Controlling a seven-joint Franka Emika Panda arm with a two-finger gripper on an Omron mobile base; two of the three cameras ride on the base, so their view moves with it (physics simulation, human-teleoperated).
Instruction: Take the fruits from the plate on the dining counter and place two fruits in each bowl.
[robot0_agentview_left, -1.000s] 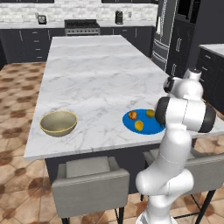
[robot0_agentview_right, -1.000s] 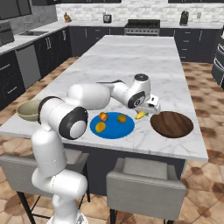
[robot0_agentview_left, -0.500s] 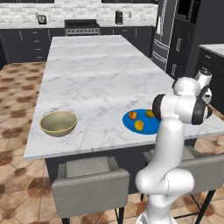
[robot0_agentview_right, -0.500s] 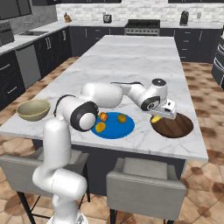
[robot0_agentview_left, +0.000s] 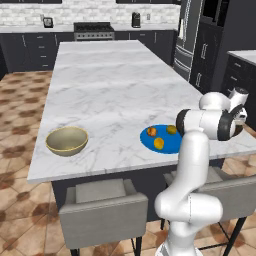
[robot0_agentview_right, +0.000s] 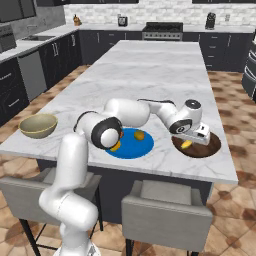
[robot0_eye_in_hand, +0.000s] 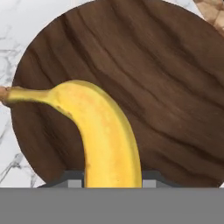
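Right over the dark wooden bowl (robot0_agentview_right: 199, 146) the gripper (robot0_agentview_right: 194, 141) hangs with its fingers clamped on the banana (robot0_eye_in_hand: 103, 131), which sits above the bowl's middle, stem poking past the rim. So this looks like the drop-off step for fruit one. Next move is probably lower a bit and let go. Three round fruits wait on the blue plate (robot0_agentview_right: 131, 145) just beside that bowl; the tan bowl (robot0_agentview_left: 66, 141) sits well apart.

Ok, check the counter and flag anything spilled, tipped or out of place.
Nothing stands out. The tan bowl sits upright, three round fruits lie on the blue plate, and the gripper holds the banana over the dark wooden bowl.
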